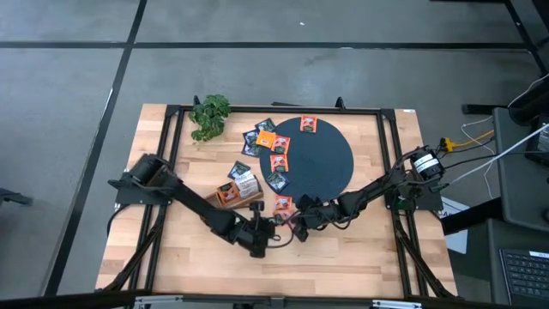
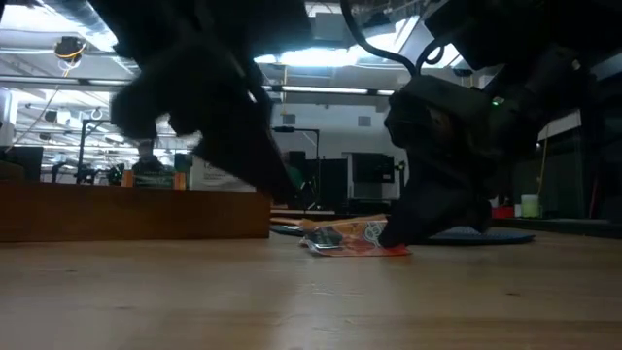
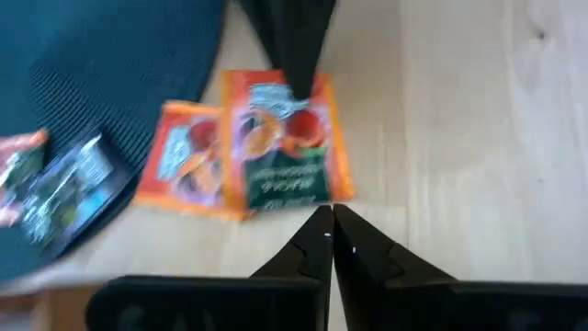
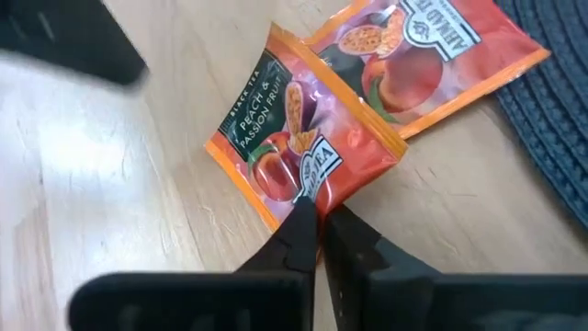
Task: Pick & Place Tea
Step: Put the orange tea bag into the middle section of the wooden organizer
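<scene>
Pale wooden table (image 1: 360,249) (workshop behind)

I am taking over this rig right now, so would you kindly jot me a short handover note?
Right gripper: shut on the edge of an orange sachet lying on the wood beside the dark disc.
Left gripper: shut, empty, low over the table beside that sachet.
A second orange sachet lies next to it; several more sit on the disc.
Wooden tray: holds a few sachets.
Left: lift and place this one, then the rest.
</scene>
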